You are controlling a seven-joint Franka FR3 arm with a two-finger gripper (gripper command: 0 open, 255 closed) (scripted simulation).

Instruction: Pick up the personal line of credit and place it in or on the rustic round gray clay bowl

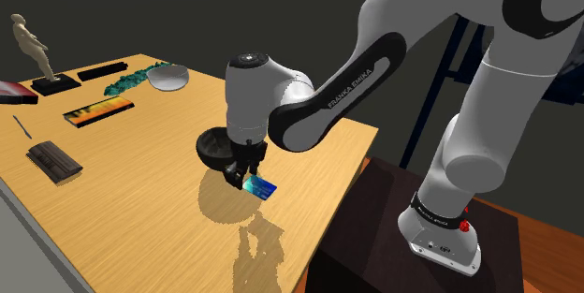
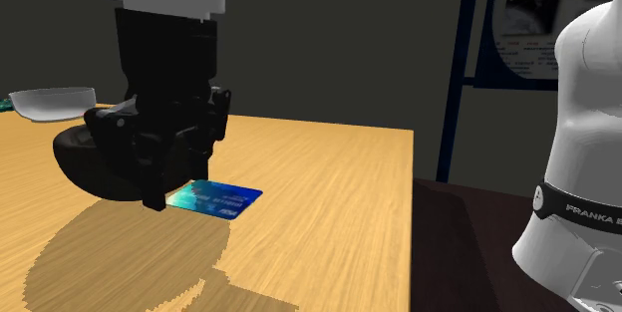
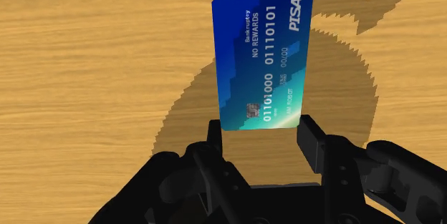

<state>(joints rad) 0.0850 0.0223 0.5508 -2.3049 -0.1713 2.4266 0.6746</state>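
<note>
The arm [image 1: 346, 85] reaches down over the table [image 1: 140, 235], fingers [image 3: 312, 144] clenched on the blue card's [image 3: 261, 58] short end.

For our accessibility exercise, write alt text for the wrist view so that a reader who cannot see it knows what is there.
A blue bank card is clasped by its near end between the two fingers of the black gripper, its printed face towards the camera. Beneath it lies a wooden tabletop crossed by a dark shadow.

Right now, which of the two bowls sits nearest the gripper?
The dark round bowl, right beside the black gripper. The pale grey bowl sits away at the wooden table's far end.
</note>
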